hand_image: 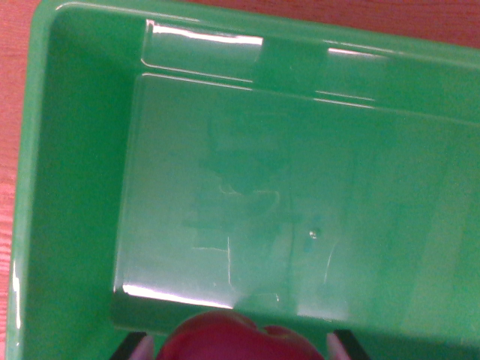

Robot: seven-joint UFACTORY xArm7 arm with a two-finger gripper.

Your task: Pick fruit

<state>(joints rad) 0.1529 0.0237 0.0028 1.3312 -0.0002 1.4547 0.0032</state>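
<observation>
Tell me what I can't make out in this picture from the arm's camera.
- The dark red fruit: the wrist view's bottom edge cuts it off, so its kind and full shape are unclear.
- The end effector: only pale tips show beside the fruit; whether it grips it cannot be told.
- The green bin: its right side and near wall run out of frame.
- The bin floor: glare and blur hide fine marks.
</observation>
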